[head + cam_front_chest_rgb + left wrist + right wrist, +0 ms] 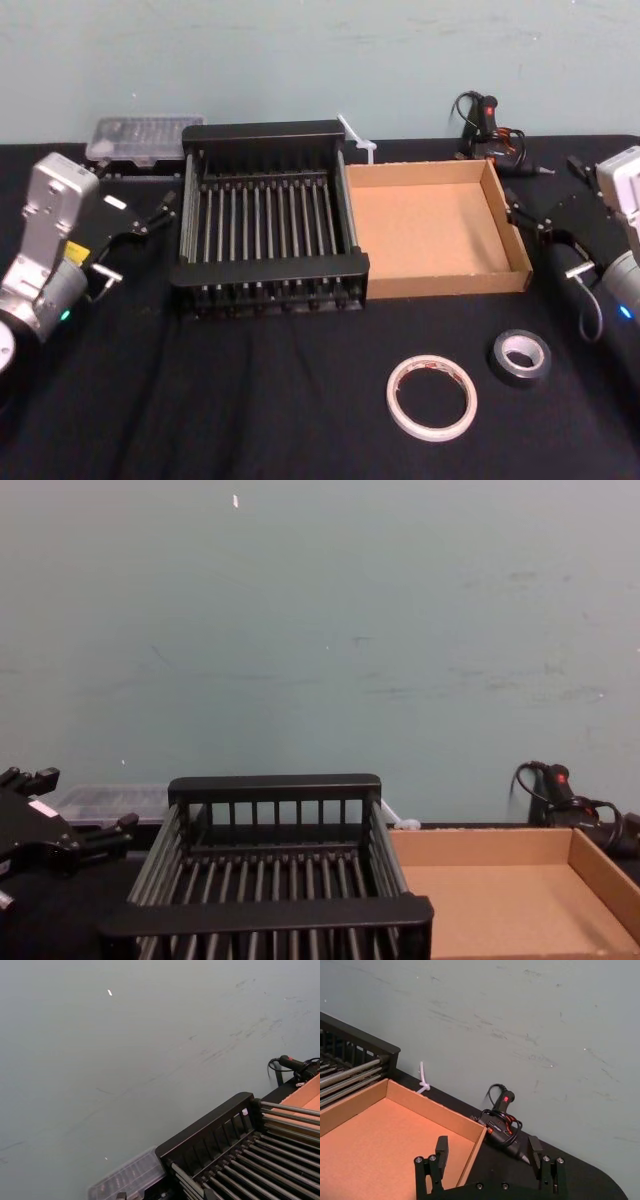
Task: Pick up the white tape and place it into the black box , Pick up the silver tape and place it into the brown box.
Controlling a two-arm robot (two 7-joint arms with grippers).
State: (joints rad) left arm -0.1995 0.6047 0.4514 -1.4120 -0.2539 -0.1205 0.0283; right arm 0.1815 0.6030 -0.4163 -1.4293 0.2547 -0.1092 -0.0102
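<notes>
The white tape (432, 398) lies flat on the black surface (250, 400), on the robot's side of the brown box (450, 283) and apart from it. The silver tape (520, 357) also lies flat, just to the right of the white roll and a little farther from the robot. The two rolls are close but do not touch. The silver roll sits in front of the brown box's near right corner.

The black box (270, 270) stands at the middle of the surface. Its right side is up against the left wall of the brown box. In the chest view the black box (270, 912) is seen from the side, with the brown box (600, 870) to its right.

The left gripper (135, 240) hangs above the surface to the left of the black box. Its fingers are spread apart and hold nothing. The right gripper (548, 240) hangs to the right of the brown box, also spread wide and holding nothing. Its wrist view shows the right gripper (488, 1152) above the box's far right corner.

To the left of the black box's far end, near the wall, lies a clear plastic case (140, 135). A black hand tool (490, 130) with a red light and coiled cable lies behind the brown box.
</notes>
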